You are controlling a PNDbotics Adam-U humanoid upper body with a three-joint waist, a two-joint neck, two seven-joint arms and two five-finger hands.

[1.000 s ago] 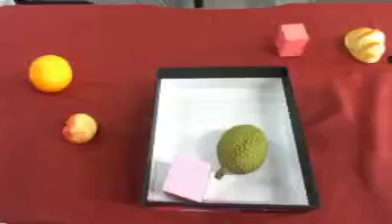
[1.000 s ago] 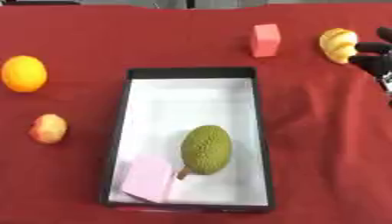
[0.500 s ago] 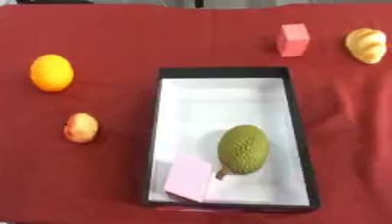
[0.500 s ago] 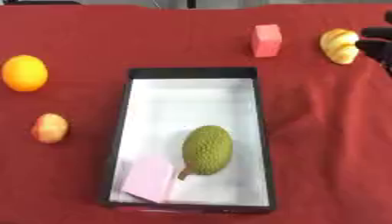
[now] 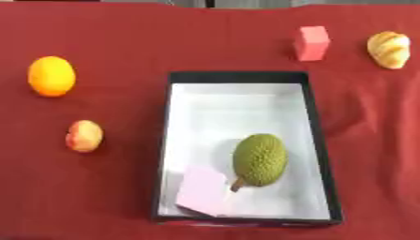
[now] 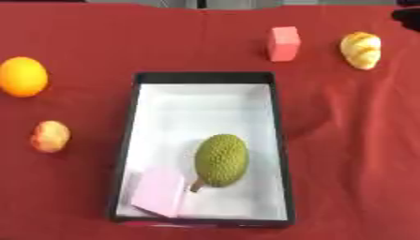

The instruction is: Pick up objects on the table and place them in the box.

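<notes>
A black box (image 5: pixel 238 77) with a white floor stands mid-table. Inside it lie a green spiky fruit (image 5: pixel 259 159) and a pale pink block (image 5: pixel 203 191) at the near left corner. On the red cloth outside are an orange (image 5: pixel 51 76) at the left, a small peach-coloured fruit (image 5: pixel 85 136) below it, a pink block (image 5: pixel 311 43) beyond the box, and a yellow bread-like piece (image 5: pixel 389 49) at the far right. Only a dark part of my right hand (image 6: pixel 408 16) shows at the top right corner of the right eye view, beyond the yellow piece and apart from it. My left hand is out of sight.
The red cloth (image 5: pixel 107 197) covers the whole table, with bare stretches left and right of the box. Its far edge runs along the top of the views.
My right hand has drawn back from beside the yellow piece toward the far right corner, holding nothing that I can see. The objects have stayed put.
</notes>
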